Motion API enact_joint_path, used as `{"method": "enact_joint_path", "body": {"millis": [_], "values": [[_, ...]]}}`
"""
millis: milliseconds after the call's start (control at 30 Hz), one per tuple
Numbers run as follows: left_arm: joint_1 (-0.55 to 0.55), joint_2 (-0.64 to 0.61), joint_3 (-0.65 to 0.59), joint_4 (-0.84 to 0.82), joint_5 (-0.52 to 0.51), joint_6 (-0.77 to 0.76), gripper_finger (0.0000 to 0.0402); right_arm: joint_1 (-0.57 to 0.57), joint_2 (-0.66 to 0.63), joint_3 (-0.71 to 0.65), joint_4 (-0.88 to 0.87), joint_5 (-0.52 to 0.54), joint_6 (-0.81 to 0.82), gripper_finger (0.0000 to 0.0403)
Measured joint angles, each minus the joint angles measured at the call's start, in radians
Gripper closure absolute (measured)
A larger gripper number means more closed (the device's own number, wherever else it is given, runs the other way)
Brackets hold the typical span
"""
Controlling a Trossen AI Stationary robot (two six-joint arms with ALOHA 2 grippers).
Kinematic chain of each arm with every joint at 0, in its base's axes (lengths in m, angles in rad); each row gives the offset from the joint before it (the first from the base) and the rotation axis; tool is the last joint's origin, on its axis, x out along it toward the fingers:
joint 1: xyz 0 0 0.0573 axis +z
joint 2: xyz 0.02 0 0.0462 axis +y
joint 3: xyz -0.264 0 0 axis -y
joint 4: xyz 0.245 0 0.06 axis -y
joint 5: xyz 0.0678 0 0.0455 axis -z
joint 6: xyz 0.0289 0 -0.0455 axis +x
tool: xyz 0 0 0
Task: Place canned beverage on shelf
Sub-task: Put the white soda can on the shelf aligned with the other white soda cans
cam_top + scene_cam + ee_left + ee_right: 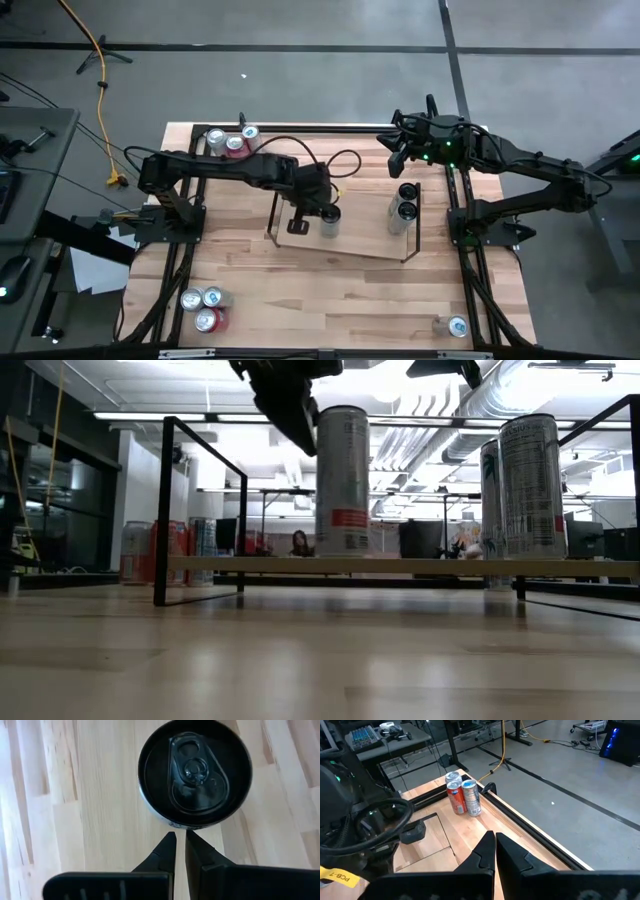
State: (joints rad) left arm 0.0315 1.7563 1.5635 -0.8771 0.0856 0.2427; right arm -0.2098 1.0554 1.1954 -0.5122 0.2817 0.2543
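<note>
Wooden table (350, 290) under me, shelf (345, 250) mid-table. Left pincer (180, 836) clenched, empty, just beside can (195, 772) standing upright on shelf; can looks placed. Two more cans (404, 200) at shelf's right end. Right pincer (495, 837) clenched, parked over far table edge. My worry: left fingertips so near can rim that sideways retreat could tip it. I judge straight lift safer.

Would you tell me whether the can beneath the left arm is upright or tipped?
Upright: the can stands vertically on the shelf, its top facing the left gripper.
</note>
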Motion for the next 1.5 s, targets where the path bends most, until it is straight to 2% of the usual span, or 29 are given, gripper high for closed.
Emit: {"method": "enact_joint_path", "body": {"millis": [633,1500], "values": [[-0.018,0.117,0.000,0.188,0.118,-0.058,0.0401,0.000,0.000,0.000,0.000,0.026,0.000,0.0403],[-0.026,0.117,0.000,0.519,0.117,-0.058,0.0401,0.000,0.000,0.000,0.000,0.024,-0.054,0.0403]]}}
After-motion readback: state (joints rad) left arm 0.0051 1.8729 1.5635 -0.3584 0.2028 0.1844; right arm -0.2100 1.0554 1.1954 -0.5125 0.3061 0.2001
